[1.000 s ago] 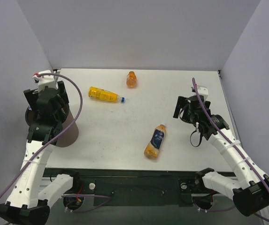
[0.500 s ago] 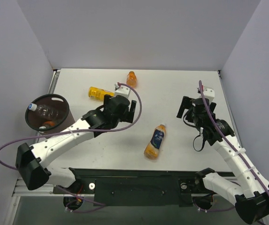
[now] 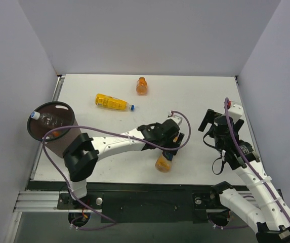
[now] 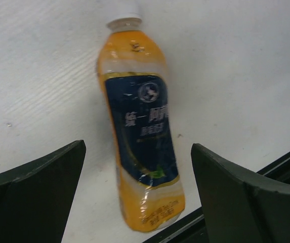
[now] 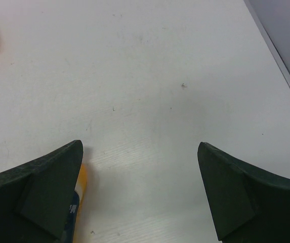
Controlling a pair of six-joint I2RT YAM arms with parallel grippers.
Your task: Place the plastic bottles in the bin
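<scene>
The blue-labelled orange bottle (image 3: 163, 163) lies near the table's front edge. My left gripper (image 3: 174, 144) hovers over it, open and not touching, and hides its upper half from above. In the left wrist view the bottle (image 4: 142, 126) lies between the spread fingers of the left gripper (image 4: 137, 192). The dark-brown bin (image 3: 73, 144) stands at the left and holds the clear bottle (image 3: 46, 119) and an orange one (image 3: 56, 133). The yellow bottle (image 3: 113, 103) and the squat orange bottle (image 3: 141, 86) lie at the back. My right gripper (image 3: 211, 123) is open and empty over bare table (image 5: 139, 192).
The black front rail (image 4: 286, 167) runs just past the bottle's base. Grey walls close in the back and both sides. A sliver of the blue-labelled bottle (image 5: 79, 202) shows beside the right gripper's left finger.
My left arm has swung from above the bin across the table to the blue-labelled bottle. The clear bottle now lies in the bin. My right gripper has drifted slightly right.
</scene>
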